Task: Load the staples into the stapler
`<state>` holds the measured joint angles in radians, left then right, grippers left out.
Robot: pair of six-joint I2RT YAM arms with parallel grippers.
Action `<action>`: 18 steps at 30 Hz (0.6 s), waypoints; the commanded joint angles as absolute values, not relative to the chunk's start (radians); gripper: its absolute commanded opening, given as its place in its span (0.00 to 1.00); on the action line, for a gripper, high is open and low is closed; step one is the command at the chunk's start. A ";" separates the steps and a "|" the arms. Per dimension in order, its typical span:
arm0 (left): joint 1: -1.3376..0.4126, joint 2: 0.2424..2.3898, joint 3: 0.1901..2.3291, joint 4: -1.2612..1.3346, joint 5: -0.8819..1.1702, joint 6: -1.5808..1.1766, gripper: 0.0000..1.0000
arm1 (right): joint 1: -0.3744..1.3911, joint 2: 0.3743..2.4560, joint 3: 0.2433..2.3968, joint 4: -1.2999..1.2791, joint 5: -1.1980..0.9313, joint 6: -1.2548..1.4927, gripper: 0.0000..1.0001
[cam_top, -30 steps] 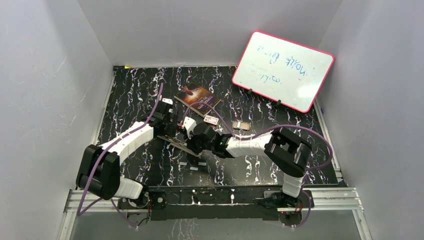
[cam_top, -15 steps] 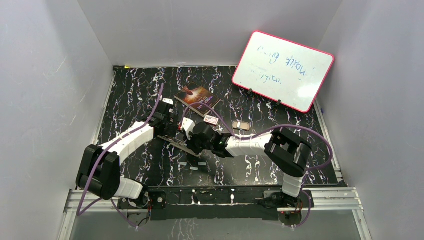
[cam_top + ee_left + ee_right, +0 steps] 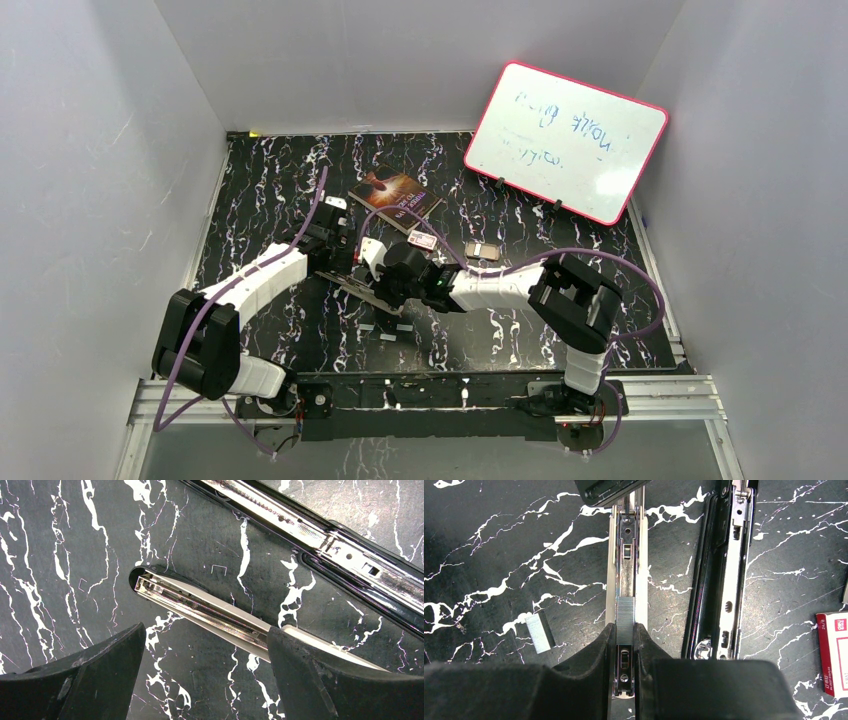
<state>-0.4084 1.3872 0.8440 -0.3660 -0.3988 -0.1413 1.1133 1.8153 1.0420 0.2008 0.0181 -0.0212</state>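
The stapler (image 3: 352, 288) lies opened flat at the table's middle. Its silver magazine channel (image 3: 626, 545) runs straight up the right wrist view, with the black-and-chrome arm (image 3: 724, 565) beside it. My right gripper (image 3: 625, 630) is shut on a strip of staples (image 3: 625, 611), which it holds in line over the channel. A second strip of staples (image 3: 539, 633) lies loose on the table to the left. My left gripper (image 3: 206, 630) stands open astride the stapler's (image 3: 200, 609) spring end, and its right finger (image 3: 320, 675) is against the stapler's side.
The white-and-red staple box (image 3: 422, 241) and a small grey tray (image 3: 483, 250) lie just beyond the stapler. A book (image 3: 395, 197) lies farther back. A whiteboard (image 3: 565, 140) leans against the back right wall. Single loose staples (image 3: 218, 569) dot the table.
My right gripper has crept a little to the left along the stapler with its strip. The left arm has not moved.
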 commanded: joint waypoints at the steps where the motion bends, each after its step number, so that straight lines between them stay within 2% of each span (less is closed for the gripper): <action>1: -0.413 1.383 0.833 -0.371 -0.401 -0.135 0.90 | 1.115 1.831 1.070 0.168 0.005 -0.034 0.17; 7: -0.413 1.381 0.834 -0.372 -0.400 -0.135 0.90 | 1.115 1.802 1.053 0.202 0.016 -0.018 0.34; 11: -0.413 1.380 0.833 -0.371 -0.402 -0.135 0.90 | 1.113 1.766 1.026 0.258 0.020 -0.006 0.40; 15: -0.413 1.379 0.834 -0.372 -0.403 -0.137 0.90 | 1.107 1.716 0.991 0.348 0.032 0.018 0.42; 18: -0.413 1.378 0.834 -0.373 -0.405 -0.137 0.90 | 1.095 1.714 0.983 0.397 0.034 0.036 0.35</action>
<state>-0.4084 1.3872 0.8440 -0.3660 -0.3988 -0.1413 1.1088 1.7805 0.9859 0.2543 0.0231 0.0029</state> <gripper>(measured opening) 0.902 0.393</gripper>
